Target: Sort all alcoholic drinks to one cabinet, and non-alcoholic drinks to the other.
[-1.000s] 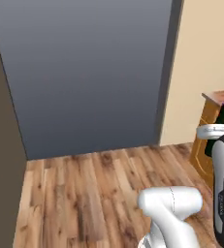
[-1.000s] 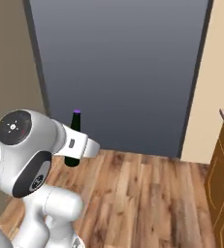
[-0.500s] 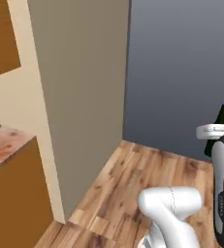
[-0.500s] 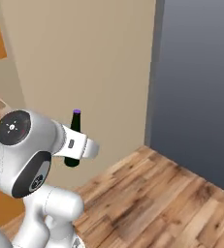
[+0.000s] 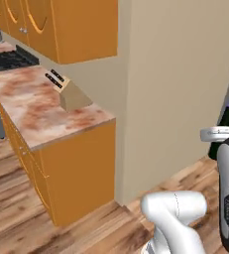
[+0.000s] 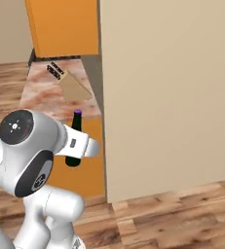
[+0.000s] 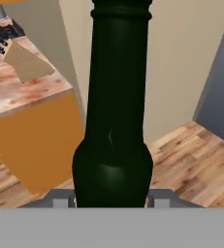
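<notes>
A dark green-black slim bottle (image 6: 75, 131) with a purple cap, one of the alcoholic drinks, is held upright in my gripper (image 6: 84, 147), which is shut on its lower body. In the left base view the bottle (image 5: 226, 120) rises behind the white hand at the right edge, in front of a beige wall. The hand view looks up the bottle (image 7: 114, 121) from its base, with the gripper (image 7: 111, 198) closed around it. The non-alcoholic drinks are out of view.
A marble-look counter (image 5: 31, 106) on orange base cabinets (image 5: 79, 168) carries a knife block (image 5: 72, 95). Orange upper cabinets (image 5: 61, 27) hang above it. A tall beige panel (image 5: 180, 84) stands to the right, a dark stovetop (image 5: 4, 59) at far left. Wood floor lies below.
The whole picture has swept sideways as the base turned: the grey door gave way to the beige panel, then the counter and cabinets. The bottle stays gripped.
</notes>
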